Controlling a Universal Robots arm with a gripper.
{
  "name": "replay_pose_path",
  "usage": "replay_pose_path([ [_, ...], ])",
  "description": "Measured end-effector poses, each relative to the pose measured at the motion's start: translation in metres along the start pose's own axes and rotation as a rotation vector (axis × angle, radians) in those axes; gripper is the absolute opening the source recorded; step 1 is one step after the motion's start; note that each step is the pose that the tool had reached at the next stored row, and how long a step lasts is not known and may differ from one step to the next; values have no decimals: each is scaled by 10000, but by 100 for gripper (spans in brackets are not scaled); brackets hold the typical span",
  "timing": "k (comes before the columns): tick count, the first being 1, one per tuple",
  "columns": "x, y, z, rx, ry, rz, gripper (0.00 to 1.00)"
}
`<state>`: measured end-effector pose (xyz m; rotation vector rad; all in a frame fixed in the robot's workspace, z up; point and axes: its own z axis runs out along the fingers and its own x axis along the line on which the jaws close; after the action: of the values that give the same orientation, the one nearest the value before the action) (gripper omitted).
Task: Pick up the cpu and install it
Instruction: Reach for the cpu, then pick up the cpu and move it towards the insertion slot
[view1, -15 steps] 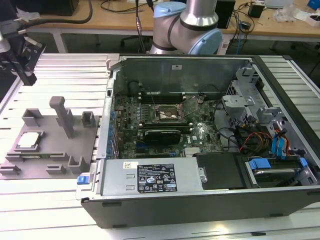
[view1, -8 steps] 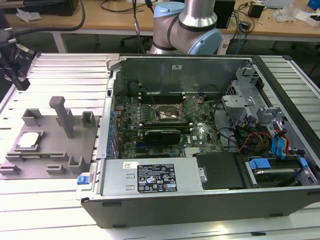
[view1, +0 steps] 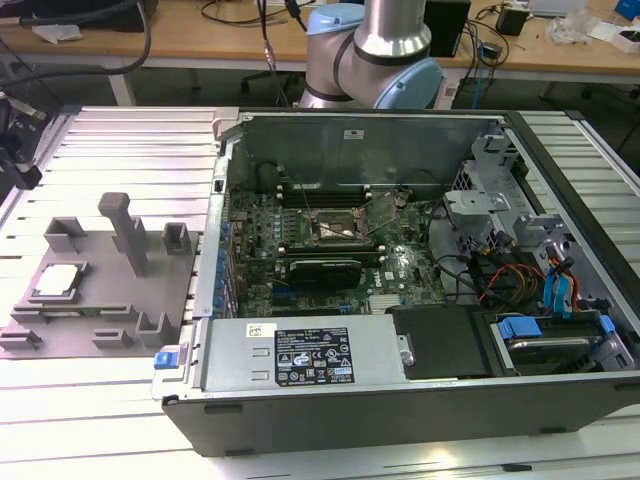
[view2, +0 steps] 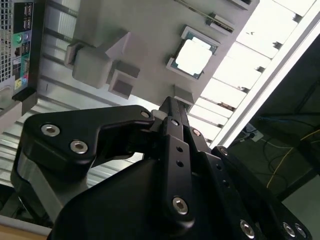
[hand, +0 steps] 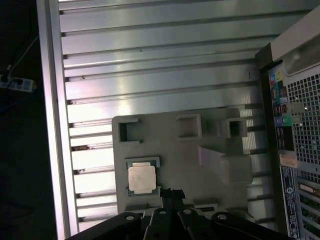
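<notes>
Up close, my gripper (view2: 167, 105) looms black, all links and silver screws, with the fingers pressed together into one narrow tip and nothing between them. That tip points toward the grey tray (view2: 145, 30), near the cpu (view2: 194, 56) but clear of it. In the first wrist view the tip sits just off the chip's corner.

Now the exterior view, from its left. The tray (view1: 100, 300) lies on the slatted aluminium table (view1: 100, 420). The cpu (view1: 55, 280) rests flat in a square pocket on the tray's left part, silvery top up, pale rim showing. Right of it an upright post (view1: 125, 230) stands on the tray.

Next comes the open computer case (view1: 400, 425), just beside the tray. The dark socket (view1: 335, 228) sits mid-board, well apart from the cpu. A long black card (view1: 325, 270) lies just in front of it. The labelled power supply (view1: 300, 355) runs along the near wall. Further right there are coloured cables and a blue tab (view1: 520, 327). Behind the case rises my arm (view1: 385, 50), silver and pale blue.
</notes>
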<state>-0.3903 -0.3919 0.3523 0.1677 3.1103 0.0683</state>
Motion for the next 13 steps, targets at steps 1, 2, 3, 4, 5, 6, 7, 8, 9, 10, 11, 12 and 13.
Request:
replay_pose_path([
  [1,23,-9,33,1,0,0,11],
  [2,45,-20,65,2,1,0,11],
  [3,53,-27,79,1,1,0,11],
  [4,57,-36,94,0,0,-1,11],
  [5,61,-64,121,0,1,0,11],
  [6,61,-79,133,0,0,0,11],
  [7,61,-96,145,0,0,0,11],
  [8,60,-125,162,0,0,0,11],
  [9,59,-139,170,0,-1,1,11],
  [10,60,-139,170,1,0,2,11],
  [11,60,-139,170,1,1,2,11],
  [12,59,-140,174,1,1,1,11],
  [13,59,-141,176,1,1,0,11],
])
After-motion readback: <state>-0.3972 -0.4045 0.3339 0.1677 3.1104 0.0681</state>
